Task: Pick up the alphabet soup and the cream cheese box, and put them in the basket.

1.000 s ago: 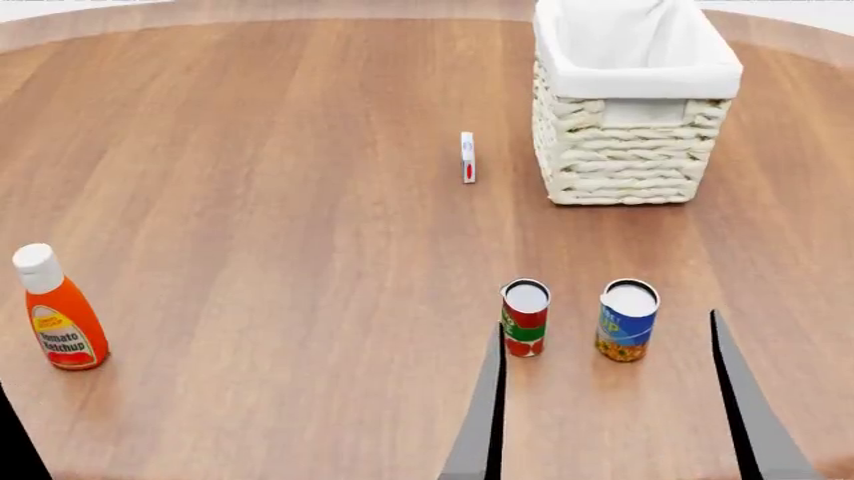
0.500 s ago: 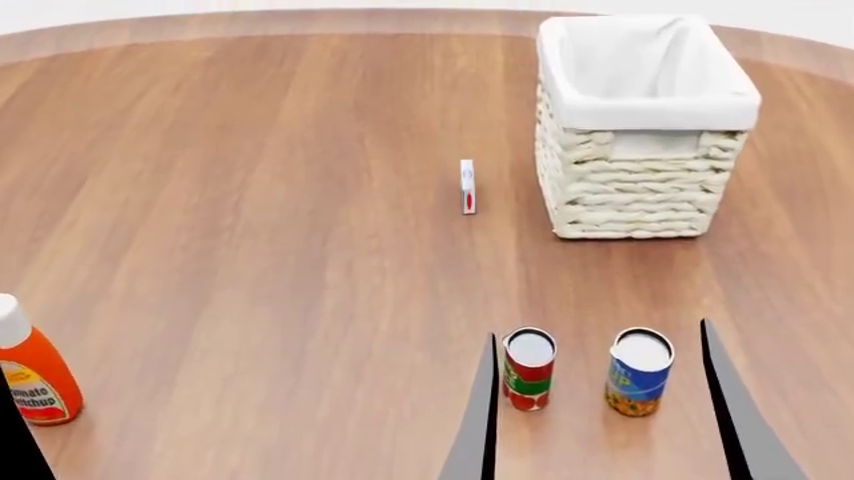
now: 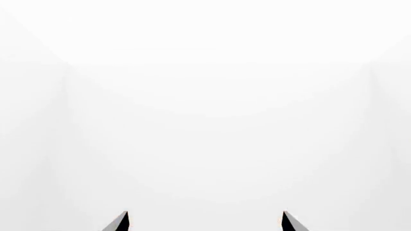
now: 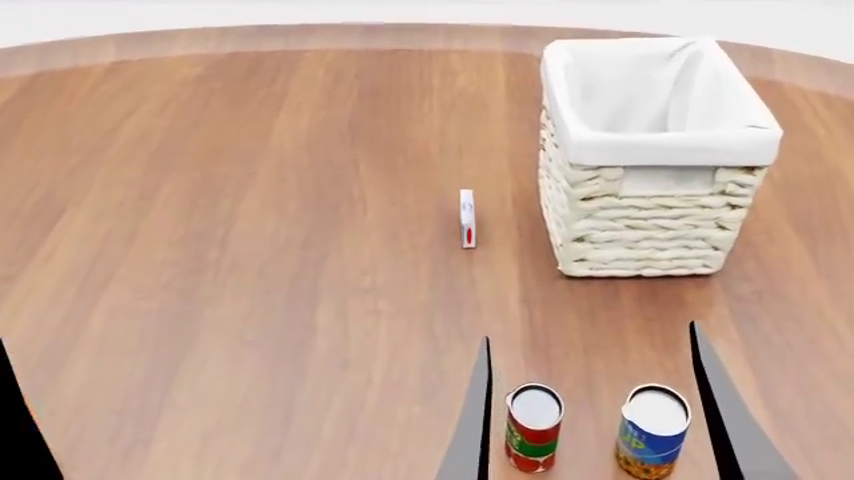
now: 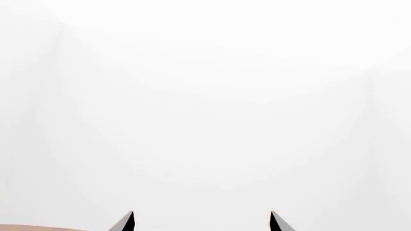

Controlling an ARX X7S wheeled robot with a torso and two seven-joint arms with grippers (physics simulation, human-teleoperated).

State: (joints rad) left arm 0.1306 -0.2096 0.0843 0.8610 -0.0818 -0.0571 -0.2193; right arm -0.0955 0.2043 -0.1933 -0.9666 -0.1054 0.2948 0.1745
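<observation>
The alphabet soup, a blue-labelled can with a pale top, stands at the near edge of the head view. My right gripper is open and empty, its two dark fingers to either side of both cans. The cream cheese box stands on its thin edge mid-table, left of the basket, which stands empty at the far right. My left gripper is open and empty; in the head view only a dark finger shows at the lower left. Both wrist views show white background, the right one also a thin strip of table; the right gripper has its tips apart there.
A red-and-green can stands just left of the alphabet soup, between the right gripper's fingers. The round wooden table has its curved far edge at the top of the head view.
The head view has shifted: the basket, box and cans have slid down the picture. The ketchup bottle at the left has almost left the view. Nothing on the table has moved.
</observation>
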